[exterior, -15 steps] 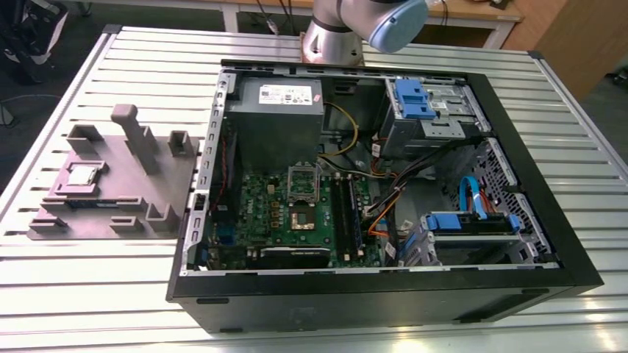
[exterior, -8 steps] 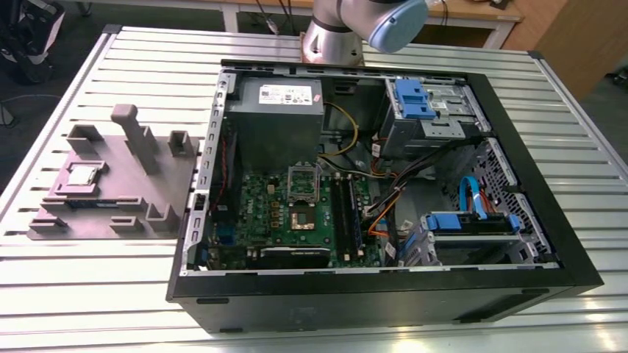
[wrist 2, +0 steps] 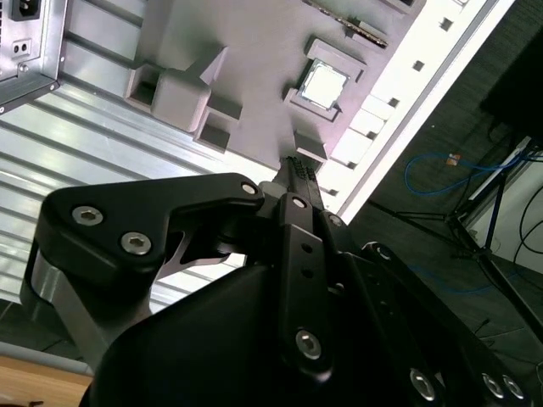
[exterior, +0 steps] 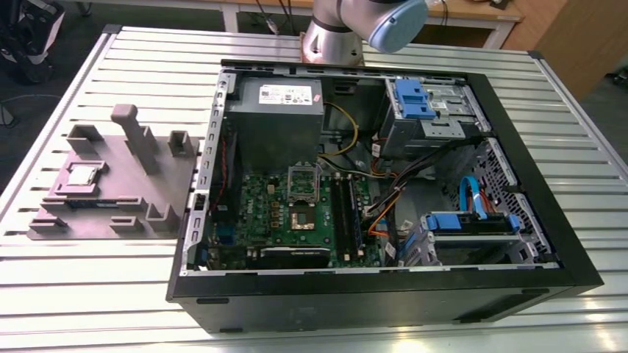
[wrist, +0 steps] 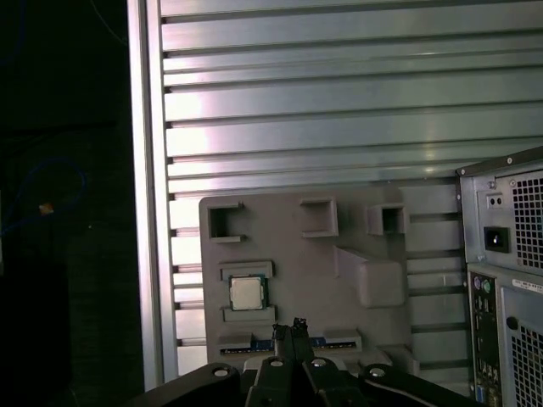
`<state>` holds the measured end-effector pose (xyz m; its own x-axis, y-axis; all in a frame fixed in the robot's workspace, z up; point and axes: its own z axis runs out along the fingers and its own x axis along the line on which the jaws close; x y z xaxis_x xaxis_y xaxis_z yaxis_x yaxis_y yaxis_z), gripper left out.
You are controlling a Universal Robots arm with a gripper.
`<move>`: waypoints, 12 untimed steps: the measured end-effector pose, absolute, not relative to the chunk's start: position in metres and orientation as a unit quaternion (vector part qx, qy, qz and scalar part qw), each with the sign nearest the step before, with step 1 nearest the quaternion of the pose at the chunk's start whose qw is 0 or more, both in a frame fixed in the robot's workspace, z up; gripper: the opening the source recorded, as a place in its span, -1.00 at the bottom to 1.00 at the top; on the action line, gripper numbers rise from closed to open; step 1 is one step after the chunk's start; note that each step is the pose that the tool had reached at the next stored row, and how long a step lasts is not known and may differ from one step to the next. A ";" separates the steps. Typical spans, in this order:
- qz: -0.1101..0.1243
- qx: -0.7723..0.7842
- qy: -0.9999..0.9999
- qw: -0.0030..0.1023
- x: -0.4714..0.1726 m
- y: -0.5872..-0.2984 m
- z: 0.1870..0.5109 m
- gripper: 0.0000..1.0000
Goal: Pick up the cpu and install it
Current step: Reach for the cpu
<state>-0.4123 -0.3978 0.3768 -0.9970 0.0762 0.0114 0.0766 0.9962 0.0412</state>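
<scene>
I count one cpu (exterior: pixel 82 175), lying flat in a pocket of the one grey holder (exterior: pixel 132 187). The holder sits on the slatted table (exterior: pixel 98 294), just beside the one open computer case (exterior: pixel 393 298), on the exterior view's left. In both wrist views the gripper (wrist: pixel 288 326) (wrist 2: pixel 299 168) is apart from the cpu (wrist: pixel 247 293) (wrist 2: pixel 325 85), jaws pressed together, holding nothing.

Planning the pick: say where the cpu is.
The small silver-topped square cpu lies in the grey moulded holder, at the exterior view's left of the black computer case.
</scene>
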 end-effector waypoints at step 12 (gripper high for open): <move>-0.021 -0.038 -0.999 0.005 -0.414 -0.398 0.377 -0.80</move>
<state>-0.4144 -0.3978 0.3768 -0.9970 0.0762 0.0114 0.0766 0.9962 0.0412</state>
